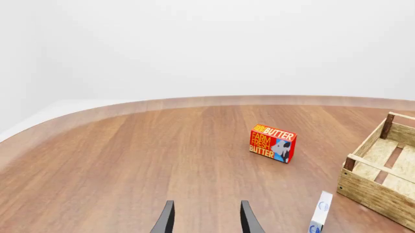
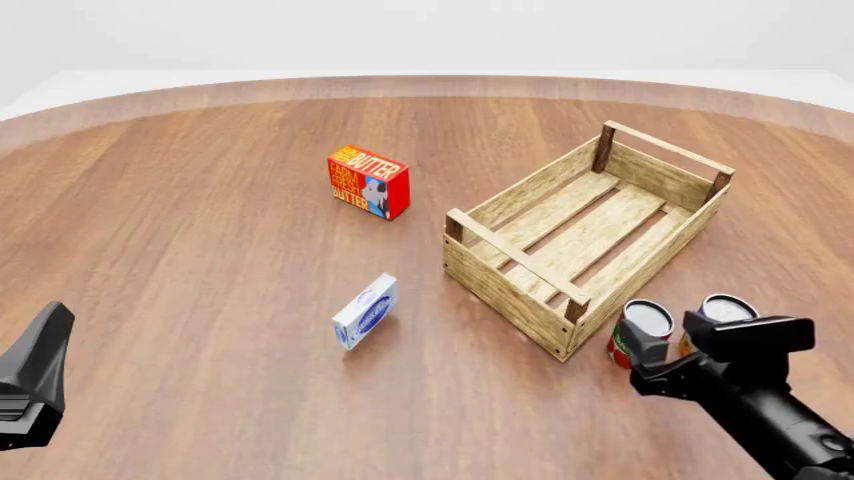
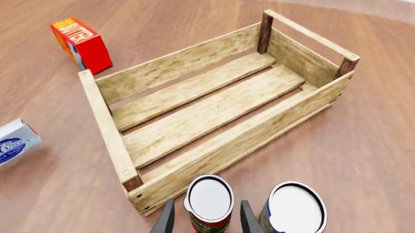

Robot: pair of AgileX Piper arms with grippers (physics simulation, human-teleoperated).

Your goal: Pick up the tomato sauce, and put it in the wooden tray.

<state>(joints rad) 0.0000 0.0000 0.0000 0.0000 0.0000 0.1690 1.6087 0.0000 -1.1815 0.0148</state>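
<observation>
The tomato sauce [image 3: 209,201] is a small red-labelled can with a silver top. It stands on the table just outside the near corner of the wooden tray [image 3: 110,141]. In the front view the can [image 2: 641,335] is beside the tray [image 2: 514,285]. My right gripper [image 3: 207,221] is open, with one finger showing on each side of the can and a small gap at each. In the front view it [image 2: 663,375] sits just on the near side of the can. My left gripper [image 1: 207,221] is open and empty at the near left of the table [image 2: 38,370].
A blue-and-yellow soup can [image 3: 293,208] stands close beside the tomato sauce, partly behind my right arm [image 2: 727,310]. A red butter box [image 2: 368,183] stands farther back. A small white-and-blue box [image 2: 364,312] lies left of the tray.
</observation>
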